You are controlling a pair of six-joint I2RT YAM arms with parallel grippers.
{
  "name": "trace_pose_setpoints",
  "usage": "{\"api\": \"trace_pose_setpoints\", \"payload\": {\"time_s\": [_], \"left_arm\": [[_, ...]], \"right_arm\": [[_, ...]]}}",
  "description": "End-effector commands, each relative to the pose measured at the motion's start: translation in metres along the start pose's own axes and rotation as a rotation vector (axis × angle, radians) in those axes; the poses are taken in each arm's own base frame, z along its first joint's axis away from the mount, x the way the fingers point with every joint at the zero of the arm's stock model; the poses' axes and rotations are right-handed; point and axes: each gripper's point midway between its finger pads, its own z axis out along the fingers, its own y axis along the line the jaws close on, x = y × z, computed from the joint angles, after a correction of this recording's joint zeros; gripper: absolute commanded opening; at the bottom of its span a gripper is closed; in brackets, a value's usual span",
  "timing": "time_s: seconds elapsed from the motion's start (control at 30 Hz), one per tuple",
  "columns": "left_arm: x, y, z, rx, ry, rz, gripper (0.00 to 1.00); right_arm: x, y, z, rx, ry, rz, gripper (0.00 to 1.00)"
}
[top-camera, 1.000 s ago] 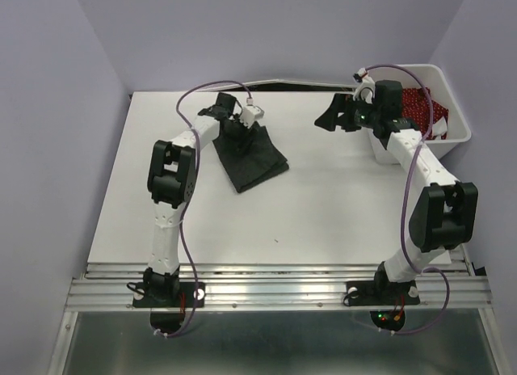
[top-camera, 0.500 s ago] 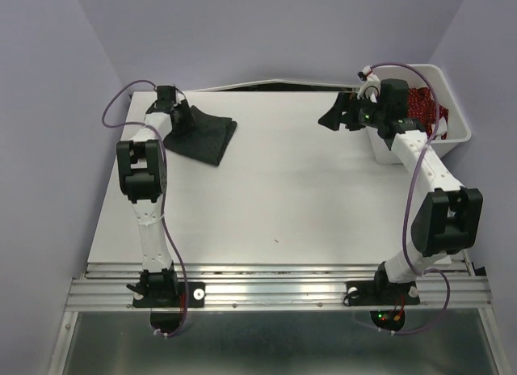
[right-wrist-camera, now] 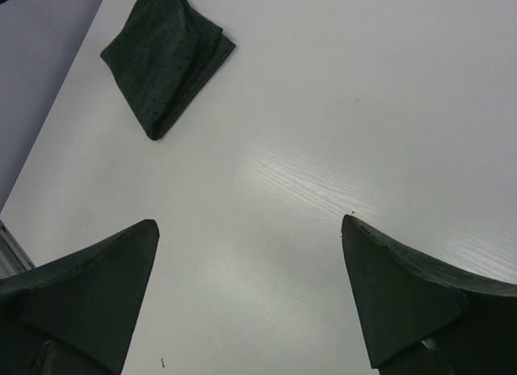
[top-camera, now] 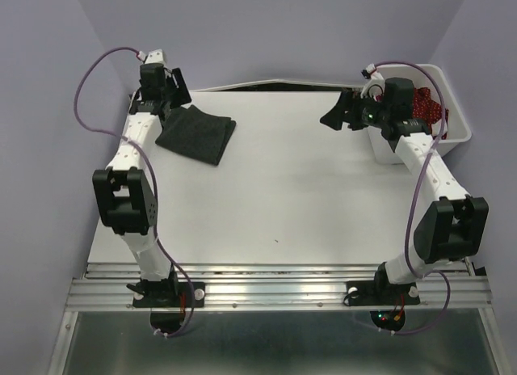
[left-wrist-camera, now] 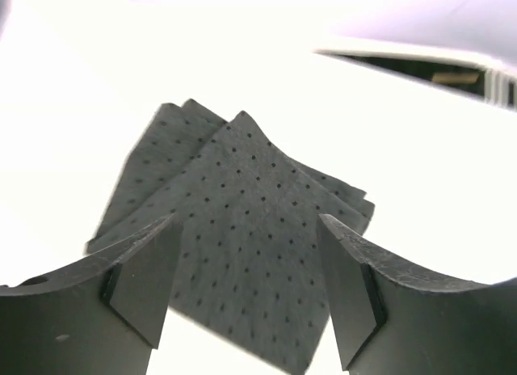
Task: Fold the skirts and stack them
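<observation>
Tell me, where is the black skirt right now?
In the top view, the folded black skirt lies at the far-left corner of the table, beside the open left gripper, far from the white bin on the right.

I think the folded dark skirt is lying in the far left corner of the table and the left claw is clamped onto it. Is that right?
Not quite. The left gripper is not clamped on the dark skirt. Its jaws stand open with nothing between them, as the left wrist view shows. The folded skirt does lie in the far left corner of the table.
</observation>
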Motion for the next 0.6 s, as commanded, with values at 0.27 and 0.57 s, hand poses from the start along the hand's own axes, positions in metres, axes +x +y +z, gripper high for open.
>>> {"api": "trace_pose_setpoints", "payload": {"time_s": [0.27, 0.57], "left_arm": [[0.098, 0.036, -0.096, -0.121, 0.148, 0.129, 0.81], [0.183, 0.016, -0.093, -0.137, 0.290, 0.111, 0.80]], "right_arm": [[-0.030, 0.023, -0.024, -0.023, -0.083, -0.048, 1.00], [-0.033, 0.019, -0.019, -0.015, -0.078, -0.047, 1.00]]}}
